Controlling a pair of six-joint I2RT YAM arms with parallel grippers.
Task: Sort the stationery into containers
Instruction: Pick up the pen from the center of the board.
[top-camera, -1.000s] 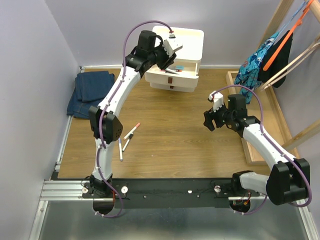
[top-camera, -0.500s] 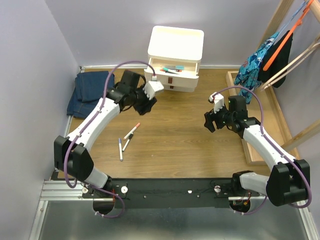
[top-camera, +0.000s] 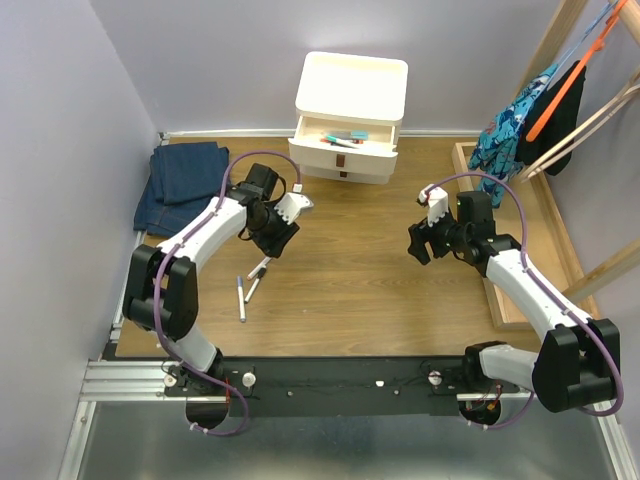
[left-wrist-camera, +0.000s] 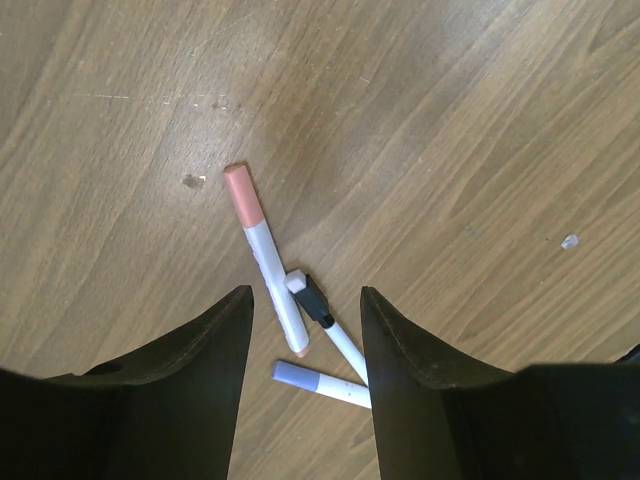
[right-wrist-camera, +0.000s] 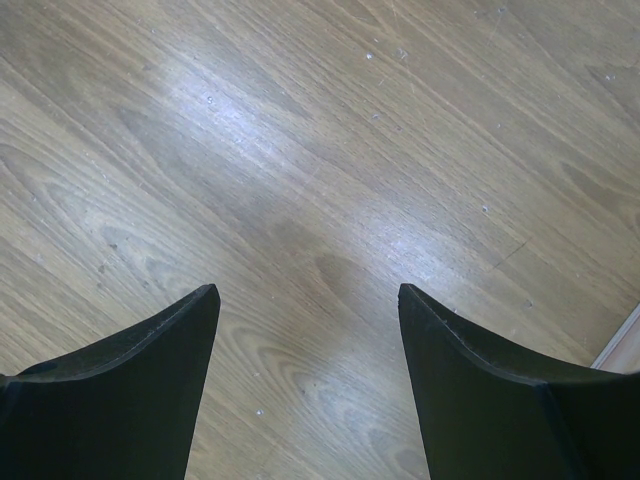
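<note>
Three pens lie close together on the wooden table (top-camera: 350, 290), near the left arm: a red-capped marker (left-wrist-camera: 262, 255), a black-capped pen (left-wrist-camera: 325, 320) touching it, and a blue-capped pen (left-wrist-camera: 318, 382) just beside. The left gripper (left-wrist-camera: 305, 292) hovers over them, jaws spread, holding nothing. The right gripper (right-wrist-camera: 307, 290) hangs over bare wood, also spread and empty. Farther back, the cream cabinet (top-camera: 352, 85) has its top drawer (top-camera: 340, 152) pulled out, with several pens (top-camera: 345, 137) inside. Folded jeans (top-camera: 180, 185) lie far left.
</note>
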